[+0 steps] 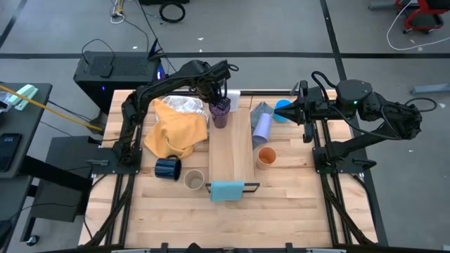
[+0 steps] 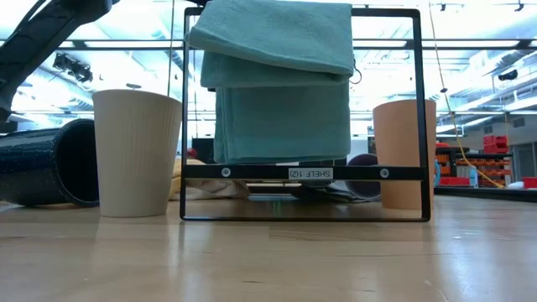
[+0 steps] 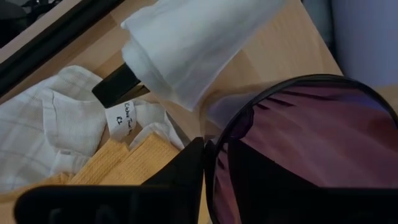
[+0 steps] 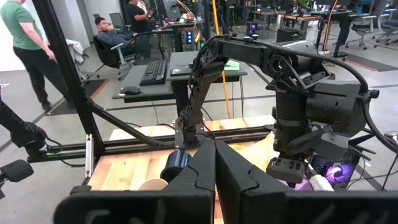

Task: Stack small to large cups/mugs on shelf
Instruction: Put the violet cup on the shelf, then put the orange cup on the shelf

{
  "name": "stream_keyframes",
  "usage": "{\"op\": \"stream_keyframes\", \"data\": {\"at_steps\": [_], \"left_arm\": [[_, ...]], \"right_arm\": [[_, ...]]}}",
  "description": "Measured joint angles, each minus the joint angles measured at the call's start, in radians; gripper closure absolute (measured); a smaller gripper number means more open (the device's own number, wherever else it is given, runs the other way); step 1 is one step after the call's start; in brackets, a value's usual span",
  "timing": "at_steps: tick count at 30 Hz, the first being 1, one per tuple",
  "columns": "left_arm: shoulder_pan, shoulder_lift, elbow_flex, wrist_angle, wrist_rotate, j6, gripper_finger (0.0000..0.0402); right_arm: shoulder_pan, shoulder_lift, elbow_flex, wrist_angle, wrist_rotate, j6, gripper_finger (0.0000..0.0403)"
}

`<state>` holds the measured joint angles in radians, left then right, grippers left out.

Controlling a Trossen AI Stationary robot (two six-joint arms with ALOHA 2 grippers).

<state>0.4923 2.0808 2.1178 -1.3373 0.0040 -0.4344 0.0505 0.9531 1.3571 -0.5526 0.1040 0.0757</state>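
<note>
Beige cup (image 2: pixel 138 151) by shelf (image 1: pixel 232 151) edge; left gripper (image 1: pixel 220 98) at purple tumbler's rim; right gripper (image 4: pixel 214 165) closed, empty.

A small white label (image 2: pixel 306 173) on the lower crossbar of the black frame (image 2: pixel 302 174) under the hanging teal towel (image 2: pixel 281 80) reads "SHELF 1/2", seen upside down, and a white fabric care tag (image 3: pixel 125 116) beside the yellow cloth (image 3: pixel 124 163) carries print too small to read.
</note>
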Motion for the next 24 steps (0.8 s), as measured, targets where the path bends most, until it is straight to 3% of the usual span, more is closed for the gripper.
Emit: {"op": "stream_keyframes", "data": {"at_steps": [17, 24], "left_arm": [[0.0, 0.0, 0.0, -0.001, 0.028, 0.012, 0.0231], [0.002, 0.0, 0.0, -0.003, 0.028, 0.012, 0.0216]], "right_arm": [[0.0, 0.0, 0.0, -0.001, 0.0, 0.0, 0.0394], [0.0, 0.0, 0.0, -0.001, 0.0, 0.0, 0.0394]]}}
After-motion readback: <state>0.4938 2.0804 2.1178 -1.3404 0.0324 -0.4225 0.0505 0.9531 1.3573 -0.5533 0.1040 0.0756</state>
